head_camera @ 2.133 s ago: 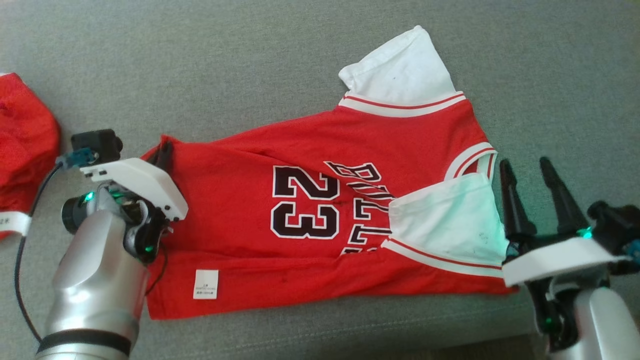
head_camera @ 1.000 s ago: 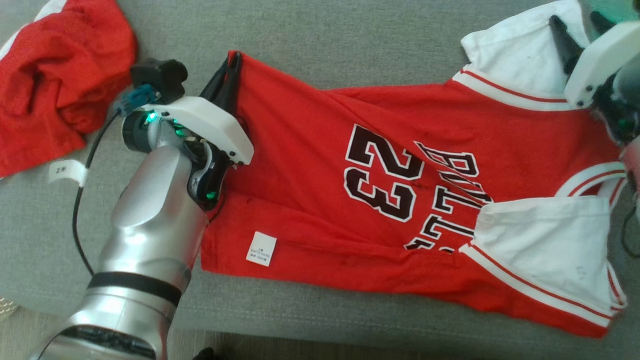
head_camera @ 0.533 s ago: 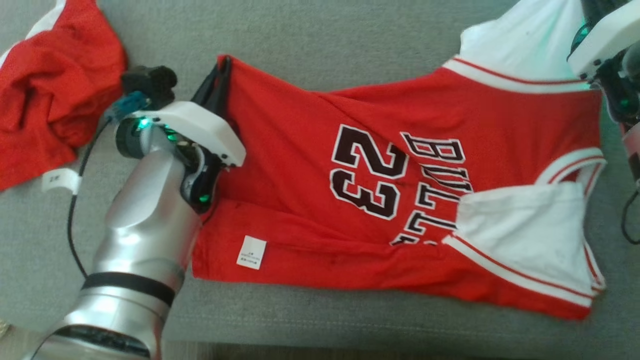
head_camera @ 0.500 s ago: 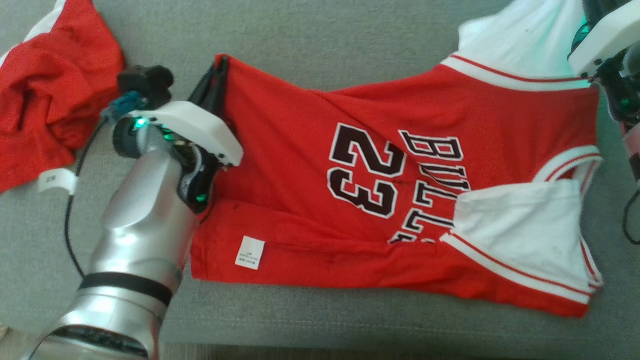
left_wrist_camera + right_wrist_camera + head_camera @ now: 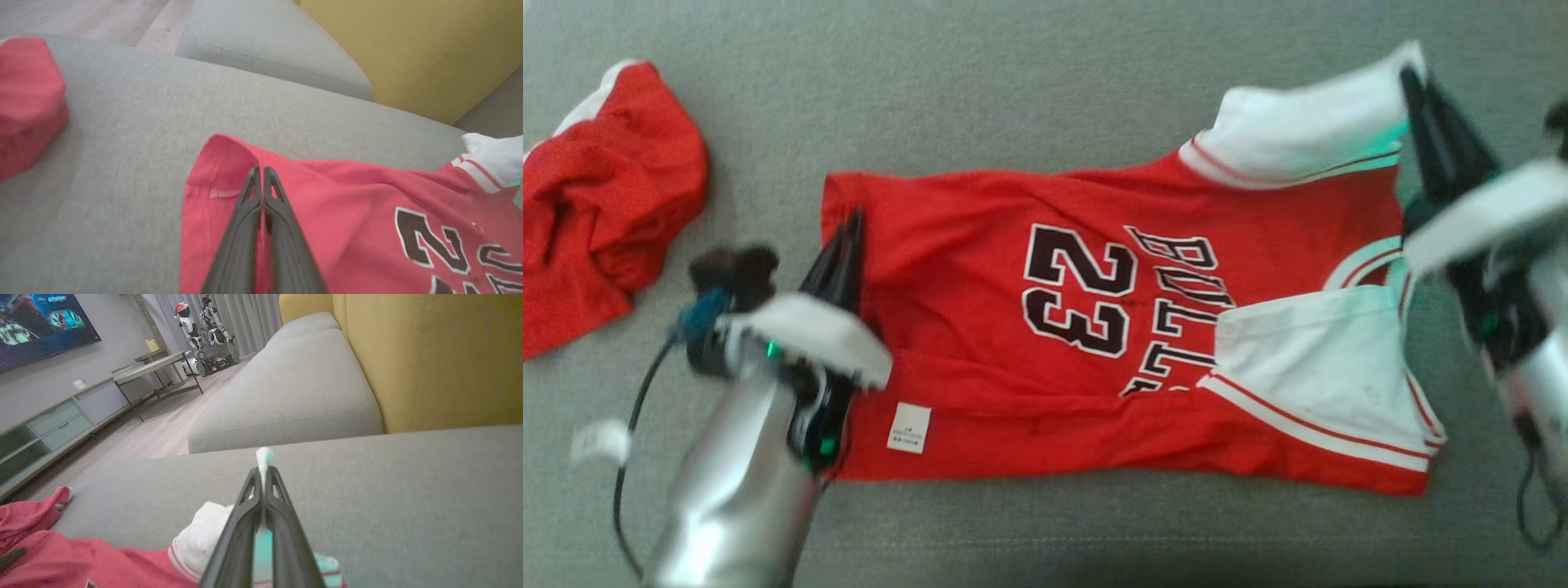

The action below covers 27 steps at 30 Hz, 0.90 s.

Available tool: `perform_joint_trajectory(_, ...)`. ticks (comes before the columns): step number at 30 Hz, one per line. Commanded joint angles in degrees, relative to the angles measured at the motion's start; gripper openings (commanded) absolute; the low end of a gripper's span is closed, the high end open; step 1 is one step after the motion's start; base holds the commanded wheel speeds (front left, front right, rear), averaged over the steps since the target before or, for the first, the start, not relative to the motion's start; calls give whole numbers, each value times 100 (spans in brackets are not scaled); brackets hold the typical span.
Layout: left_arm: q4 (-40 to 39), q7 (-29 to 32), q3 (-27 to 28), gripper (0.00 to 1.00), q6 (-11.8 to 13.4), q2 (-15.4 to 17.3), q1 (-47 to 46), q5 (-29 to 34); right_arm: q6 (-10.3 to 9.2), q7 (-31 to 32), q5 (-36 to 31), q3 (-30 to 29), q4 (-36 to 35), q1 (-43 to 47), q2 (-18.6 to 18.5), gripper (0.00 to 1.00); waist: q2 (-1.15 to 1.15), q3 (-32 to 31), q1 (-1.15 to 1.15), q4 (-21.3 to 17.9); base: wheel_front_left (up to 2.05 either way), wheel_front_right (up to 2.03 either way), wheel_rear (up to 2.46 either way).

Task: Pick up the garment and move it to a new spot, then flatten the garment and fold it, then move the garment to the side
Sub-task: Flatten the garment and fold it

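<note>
Head view: you have the jersey (image 5: 980, 245) lying spread on the grey sofa cushion (image 5: 1013, 82), number side up, its hem toward the robot's left. A white label (image 5: 908, 427) sits near the lower hem corner. The left gripper (image 5: 852, 224) lies over the hem edge. The right gripper (image 5: 1410, 82) is at the far white sleeve (image 5: 1307, 122). A crumpled red cloth (image 5: 605, 196) lies well apart, further left. This view is blurred.

Left wrist view: your left fingers are pressed together, clamped on the jersey's red fabric just inside the hem corner. The yellow backrest (image 5: 408, 53) stands beyond.

Right wrist view: your right fingers are pressed together, clamped on the white sleeve. A tuft of it pokes out past the tips.
</note>
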Motion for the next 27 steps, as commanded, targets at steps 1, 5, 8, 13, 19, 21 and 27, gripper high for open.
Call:
perform_joint_trajectory(1,-280,28,245,0,61,233,46,-53,-4,-45,68,-49,-297,207,-134,0,0,-80,0,-79,0,0,0)
perform_joint_trajectory(5,-1072,237,307,0,317,416,812,-125,-4,5,163,-401,-1044,1164,-147,0,0,-176,0,-170,0,0,0)
perform_joint_trajectory(8,-1677,401,371,0,528,544,1295,-171,-4,44,101,-793,-1500,1842,-50,0,0,-250,0,-195,0,0,0)
perform_joint_trajectory(13,-2561,682,434,0,864,656,1979,-247,-4,293,-111,-1495,-2161,2895,334,0,0,-359,0,-221,0,0,0)
perform_joint_trajectory(19,-3029,788,487,0,1078,661,2507,-364,-4,720,-527,-2196,-2810,3942,1003,0,0,-419,0,-241,0,0,0)
perform_joint_trajectory(21,-3004,850,482,0,1106,666,2611,-406,-4,890,-751,-2291,-2893,4153,1208,0,0,-428,0,-257,0,0,0)
perform_joint_trajectory(27,-2688,907,470,0,1079,649,2741,-523,-4,1066,-1189,-2325,-2661,4282,1554,0,0,-474,0,-300,0,0,0)
